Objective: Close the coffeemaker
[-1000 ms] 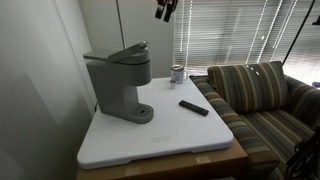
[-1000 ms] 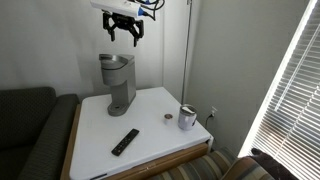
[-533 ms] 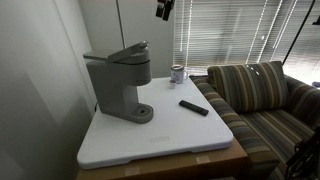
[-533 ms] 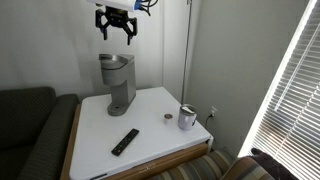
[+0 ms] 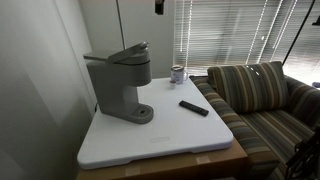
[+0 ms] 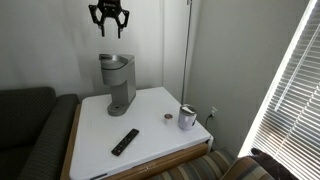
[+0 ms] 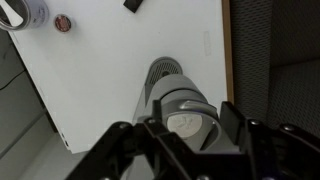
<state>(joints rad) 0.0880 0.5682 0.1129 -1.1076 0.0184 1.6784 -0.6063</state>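
The grey coffeemaker (image 5: 118, 85) stands on the white table in both exterior views (image 6: 117, 82). Its hinged top lid (image 5: 128, 50) is tilted up, open. My gripper (image 6: 108, 31) hangs high above the machine, open and empty, apart from it. In an exterior view only its tip (image 5: 159, 7) shows at the top edge. The wrist view looks straight down on the coffeemaker's head (image 7: 183, 110), with the round pale disc on its top between my two spread fingers (image 7: 176, 135).
A black remote (image 5: 194, 107) (image 6: 125, 142) lies on the white table (image 5: 160, 140). A metal cup (image 5: 178, 73) (image 6: 187, 118) stands at the table edge, with a small coffee pod (image 6: 168, 118) beside it. A striped sofa (image 5: 265, 100) stands alongside, and a wall is behind the machine.
My gripper has turned and shifted a little sideways, still over the coffeemaker. It has partly closed. The lid has not moved.
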